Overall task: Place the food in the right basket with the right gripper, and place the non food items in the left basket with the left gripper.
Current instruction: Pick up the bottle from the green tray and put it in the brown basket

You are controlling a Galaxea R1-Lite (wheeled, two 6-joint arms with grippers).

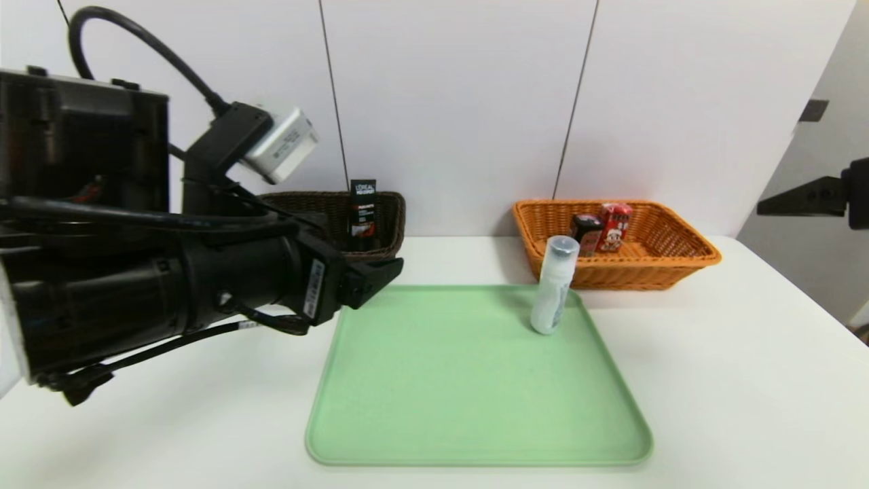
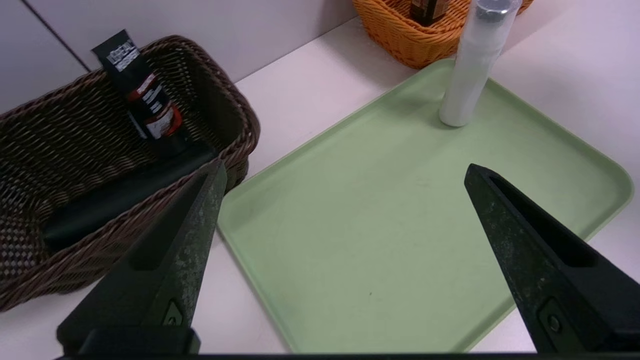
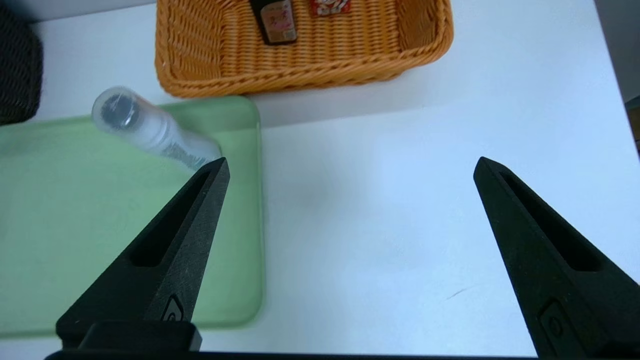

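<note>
Bottle (image 1: pixel 555 285), white with grey cap, is standing on green tray (image 1: pixel 475 407); left end effector (image 2: pixel 345 172) and right end effector (image 3: pixel 350 167) are both gaping apart, apparently gripping nothing.

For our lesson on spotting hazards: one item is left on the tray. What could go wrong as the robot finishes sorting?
1. The slim white bottle stands upright near the green tray edge; the open left gripper could tip it.
2. It stands right beside the orange basket, so it might topple in with the food instead of reaching the dark brown basket.

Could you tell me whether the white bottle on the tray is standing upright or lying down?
Upright: the white bottle stands on its base on the green tray, cap up.
</note>
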